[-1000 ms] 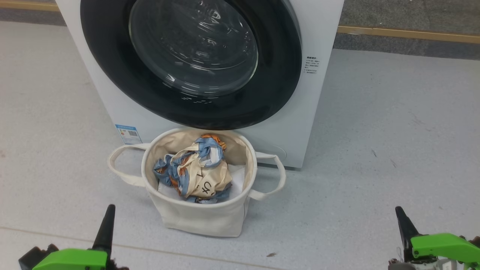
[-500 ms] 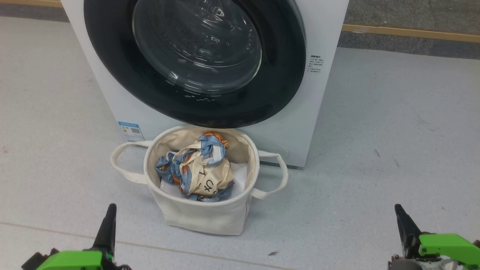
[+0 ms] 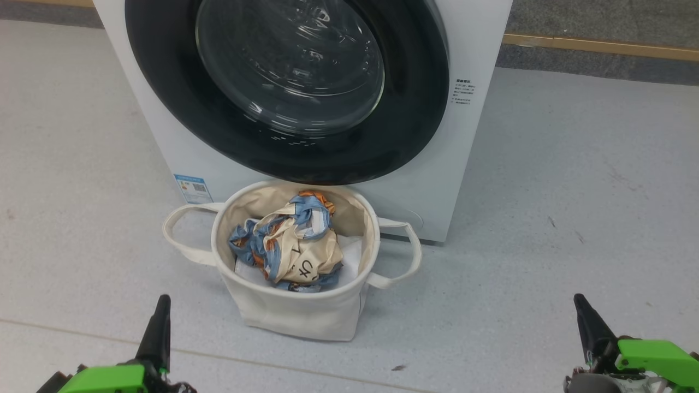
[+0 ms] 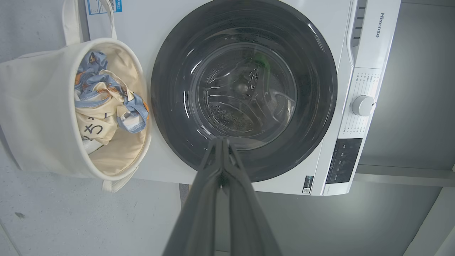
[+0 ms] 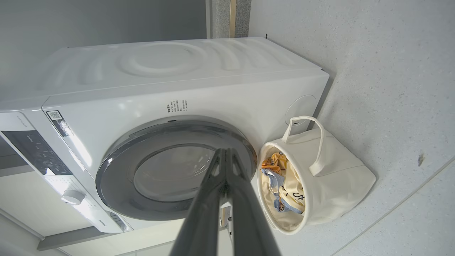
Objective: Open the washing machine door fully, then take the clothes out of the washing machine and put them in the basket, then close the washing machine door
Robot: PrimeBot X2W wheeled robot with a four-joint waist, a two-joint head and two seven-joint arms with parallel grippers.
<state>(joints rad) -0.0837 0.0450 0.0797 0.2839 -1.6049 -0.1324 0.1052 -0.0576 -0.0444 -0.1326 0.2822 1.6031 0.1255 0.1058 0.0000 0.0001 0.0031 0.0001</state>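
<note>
Dark-fingered, green-mounted left gripper (image 3: pixel 160 312) sits left of the round cream canvas basket (image 3: pixel 295 319), fingers (image 4: pixel 208 185) pressed together; right gripper (image 3: pixel 583 312) likewise, to its right.

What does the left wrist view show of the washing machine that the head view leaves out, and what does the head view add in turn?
Left wrist view adds the upper front of the washing machine: the white dial, the dark control panel and the brand lettering. Head view adds the right pincer, shut, at its lower right, and a tan strip along the floor's far edge. Both share the washing machine door, closed; the basket in front of it with the clothes inside; the blue label; and the left pincer, shut.
</note>
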